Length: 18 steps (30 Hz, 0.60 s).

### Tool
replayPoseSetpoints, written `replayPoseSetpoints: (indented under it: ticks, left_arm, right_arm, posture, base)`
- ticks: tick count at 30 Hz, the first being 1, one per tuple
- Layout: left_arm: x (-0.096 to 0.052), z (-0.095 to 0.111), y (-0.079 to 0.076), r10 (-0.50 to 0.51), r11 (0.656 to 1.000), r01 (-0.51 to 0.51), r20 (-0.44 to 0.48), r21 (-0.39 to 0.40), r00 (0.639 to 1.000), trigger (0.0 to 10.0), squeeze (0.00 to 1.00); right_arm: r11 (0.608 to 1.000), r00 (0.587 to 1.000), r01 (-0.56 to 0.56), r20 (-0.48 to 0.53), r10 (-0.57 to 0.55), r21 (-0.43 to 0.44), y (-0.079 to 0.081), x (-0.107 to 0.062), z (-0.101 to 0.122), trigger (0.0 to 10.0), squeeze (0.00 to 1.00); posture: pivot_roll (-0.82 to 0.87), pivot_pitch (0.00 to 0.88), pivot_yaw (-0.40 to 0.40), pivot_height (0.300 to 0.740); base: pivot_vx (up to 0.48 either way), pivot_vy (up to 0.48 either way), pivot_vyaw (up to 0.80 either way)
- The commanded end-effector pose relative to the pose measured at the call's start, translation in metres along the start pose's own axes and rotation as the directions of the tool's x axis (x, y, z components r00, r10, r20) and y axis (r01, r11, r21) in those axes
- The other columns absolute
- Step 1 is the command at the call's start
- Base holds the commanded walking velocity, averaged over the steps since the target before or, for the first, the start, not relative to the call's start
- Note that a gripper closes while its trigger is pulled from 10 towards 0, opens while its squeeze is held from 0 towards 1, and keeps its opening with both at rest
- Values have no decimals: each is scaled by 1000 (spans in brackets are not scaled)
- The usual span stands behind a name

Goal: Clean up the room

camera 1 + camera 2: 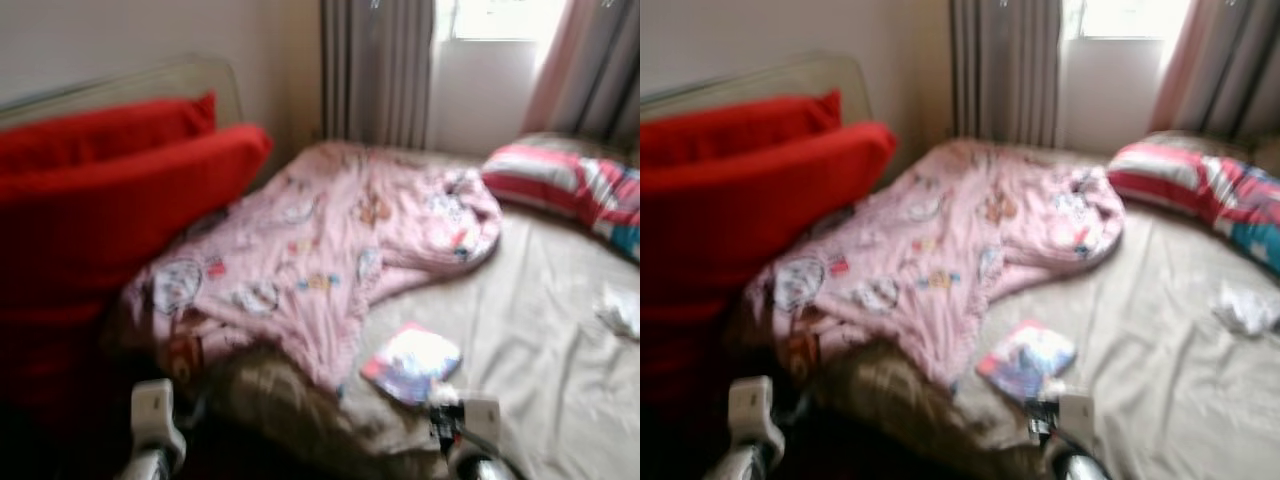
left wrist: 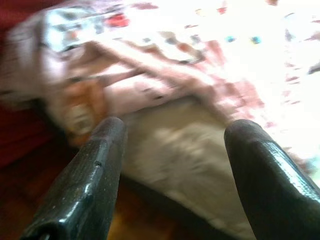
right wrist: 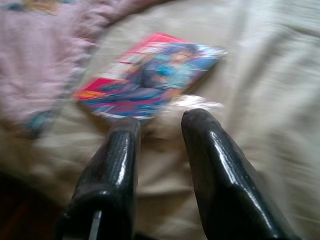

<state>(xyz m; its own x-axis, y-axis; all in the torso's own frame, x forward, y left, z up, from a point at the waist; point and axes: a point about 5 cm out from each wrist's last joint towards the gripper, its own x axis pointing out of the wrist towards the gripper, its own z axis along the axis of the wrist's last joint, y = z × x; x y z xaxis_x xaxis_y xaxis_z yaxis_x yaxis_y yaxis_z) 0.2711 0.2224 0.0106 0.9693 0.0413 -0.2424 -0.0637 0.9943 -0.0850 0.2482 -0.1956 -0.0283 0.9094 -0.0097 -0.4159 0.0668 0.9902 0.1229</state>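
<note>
Daylight from window (image 1: 490,18), blown out | all views motion-blurred | glare whitens blanket (image 2: 260,45) | floor shadowed

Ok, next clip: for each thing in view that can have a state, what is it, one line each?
Pink cartoon-print blanket: crumpled, unfolded across the bed.
Glossy colourful booklet: closed, flat on the beige sheet.
Red cushions: stacked, leaning at the bed's left side.
Red-and-white striped pillow: lying near the window.
Grey curtains: drawn aside from the window.
Left claw: open, empty.
Right claw: slightly open, empty, just short of the booklet.
</note>
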Motion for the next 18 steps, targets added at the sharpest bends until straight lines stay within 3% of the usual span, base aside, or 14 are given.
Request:
replayPoseSetpoints:
  ticks: [1, 18]
  left_arm:
    - [-1, 3, 10, 26, 1000, -26, 4, 14, 1000, 10000, 0]
    - [-1, 6, 9, 7, 1000, -7, 11, 23, 1000, 10000, 0]
  right_arm:
    - [1000, 1000, -12, 10, 12, 6, 9, 3, 3, 10000, 0]
    - [1000, 1000, -14, 20, 14, 6, 11, 9, 11, 10000, 0]
  posture:
    - [8, 30, 30, 636]
    - [7, 54, 39, 636]
  base:
    - [266, 0, 0]
    - [256, 0, 0]
